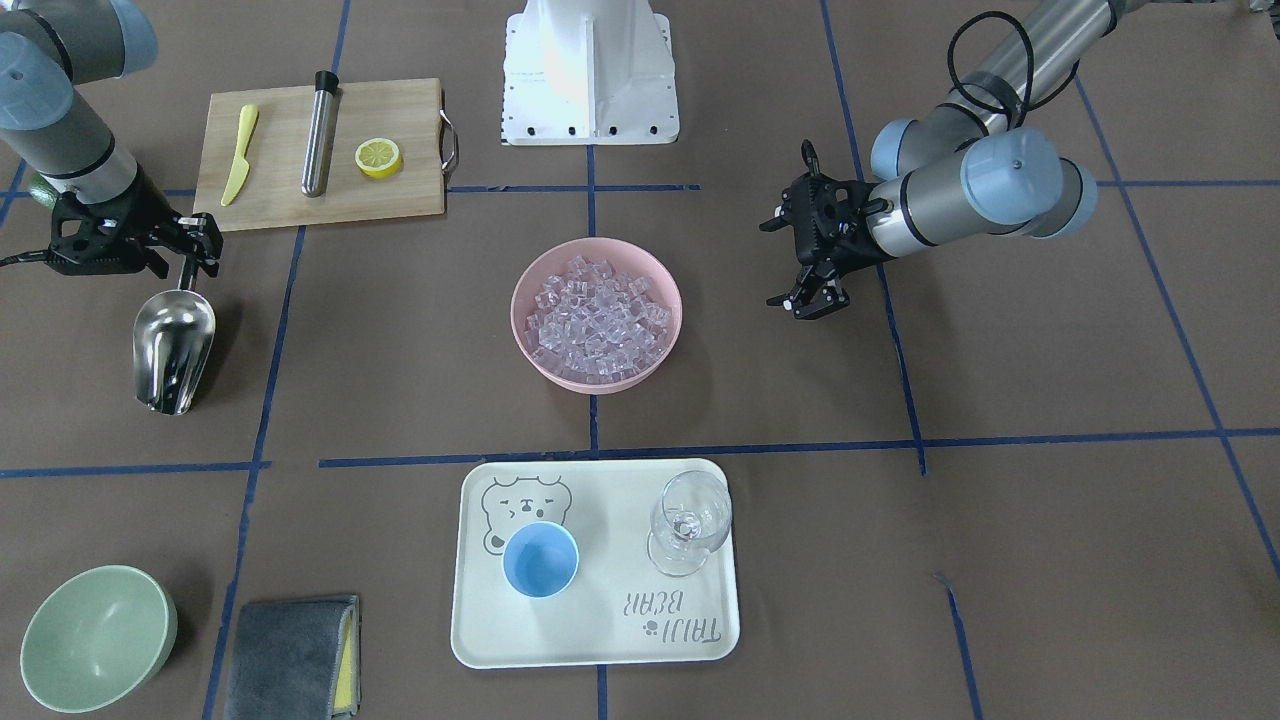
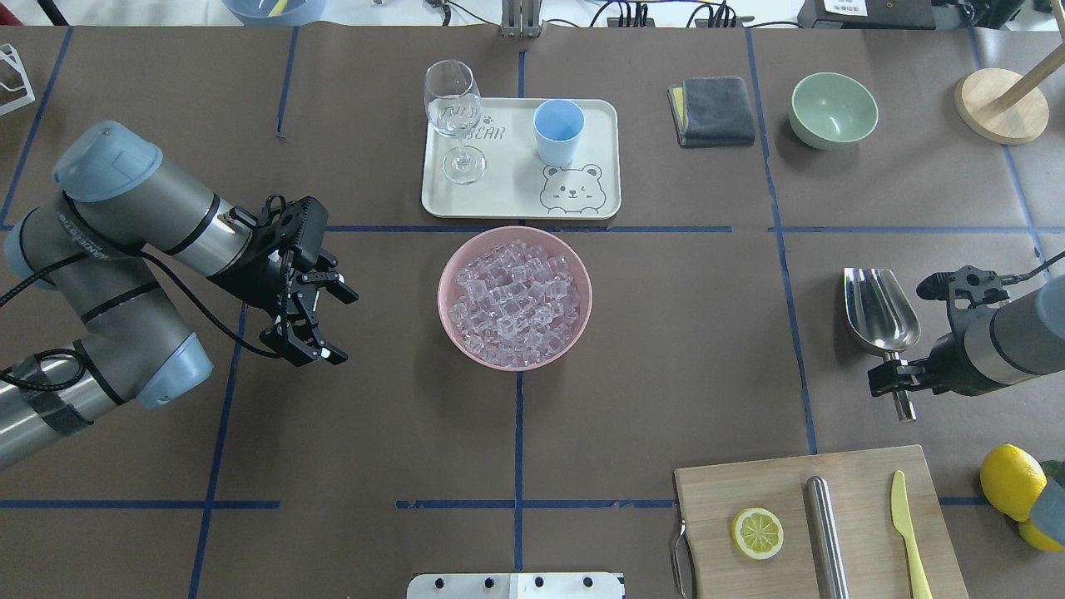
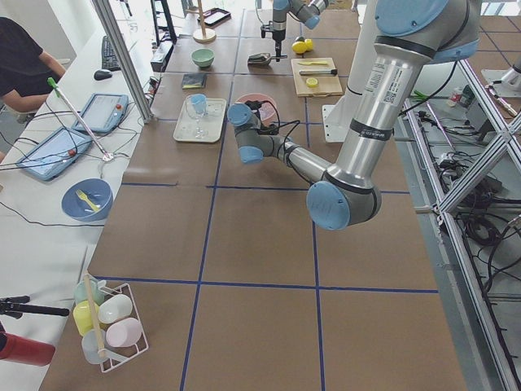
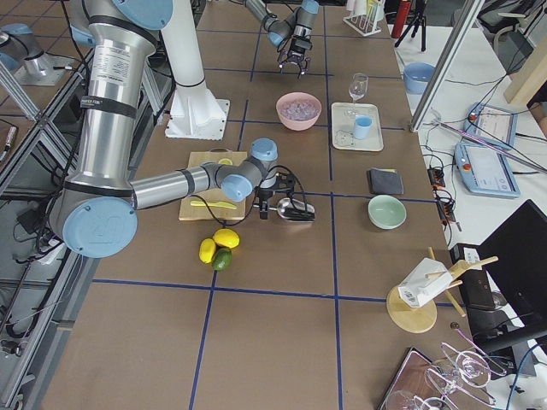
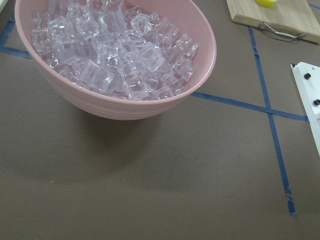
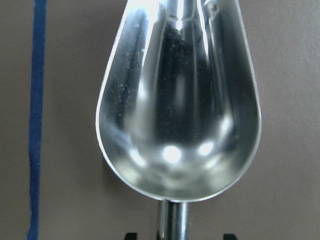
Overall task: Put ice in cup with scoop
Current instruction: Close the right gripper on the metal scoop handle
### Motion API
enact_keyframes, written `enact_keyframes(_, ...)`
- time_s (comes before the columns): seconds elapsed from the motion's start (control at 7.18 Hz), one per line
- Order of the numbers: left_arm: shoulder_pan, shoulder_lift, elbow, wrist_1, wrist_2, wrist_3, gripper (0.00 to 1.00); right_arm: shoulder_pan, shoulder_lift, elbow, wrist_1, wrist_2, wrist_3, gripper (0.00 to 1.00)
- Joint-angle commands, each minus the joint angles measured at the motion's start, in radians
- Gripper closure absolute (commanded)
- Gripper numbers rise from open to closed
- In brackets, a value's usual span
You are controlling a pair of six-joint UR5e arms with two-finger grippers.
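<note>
The shiny steel scoop lies on the table, trough toward the tray side; it also shows in the overhead view and fills the right wrist view. It is empty. My right gripper sits at its handle, fingers open on either side with a gap. The ice is piled in a pink bowl at the table's middle. The light-blue cup stands empty on a cream tray. My left gripper is open and empty, beside the bowl.
A clear wine glass stands on the tray next to the cup. A wooden cutting board holds a lemon half, a steel tube and a yellow knife. A pale green bowl and a grey cloth lie beyond the scoop.
</note>
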Motion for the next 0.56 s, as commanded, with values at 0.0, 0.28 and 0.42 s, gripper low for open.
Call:
enact_keyframes(0.0, 0.001, -0.001, 0.006, 0.0, 0.0, 0.003, 0.0, -0.014, 0.002, 0.005, 0.002, -0.039, 0.043, 0.33)
enact_keyframes(0.28, 0.001, -0.001, 0.006, 0.0, 0.0, 0.005, 0.0, -0.033, 0.002, 0.005, 0.002, -0.046, 0.044, 0.38)
enact_keyframes(0.42, 0.001, -0.001, 0.006, 0.001, 0.0, 0.005, 0.0, -0.036, 0.002, 0.005, 0.002, -0.046, 0.043, 0.45)
